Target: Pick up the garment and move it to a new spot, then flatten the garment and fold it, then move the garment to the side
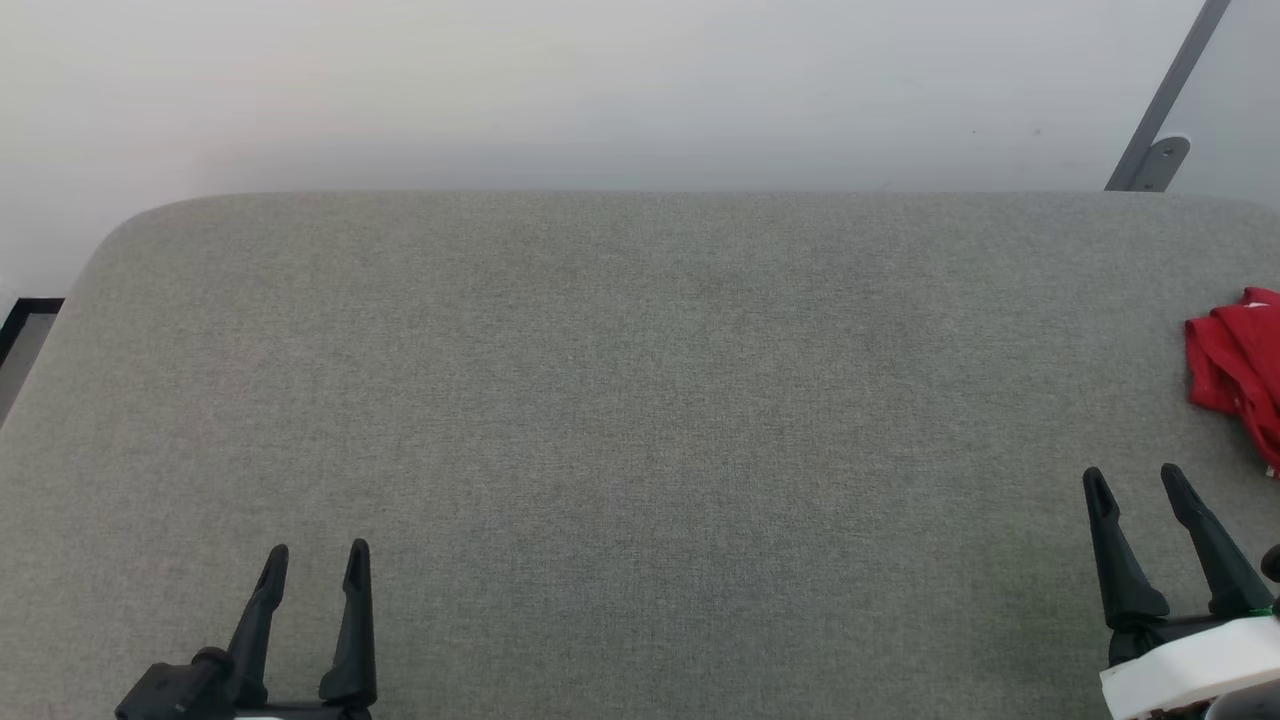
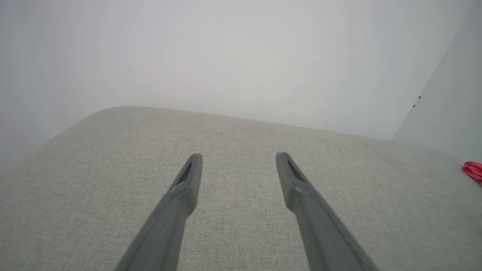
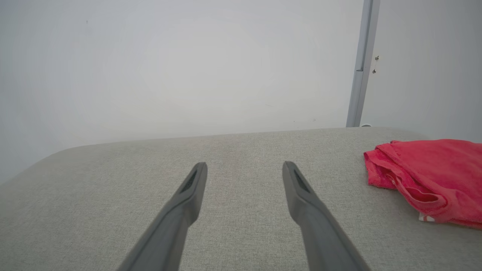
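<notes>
Garment (image 1: 1240,362) lies bunched fwd-right of spread R claw (image 1: 1133,473).

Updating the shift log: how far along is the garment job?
Nothing looks done: the garment lies crumpled at the right edge of the gray surface. In hand: nothing; left tool and right tool are open and empty. Left: pick up, flatten, fold, set aside.

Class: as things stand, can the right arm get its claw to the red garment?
Probably yes. The right claw is open and empty, the garment lies bunched just ahead and to its right, and only bare grey surface lies between them. Its far side runs out of the head view.
</notes>
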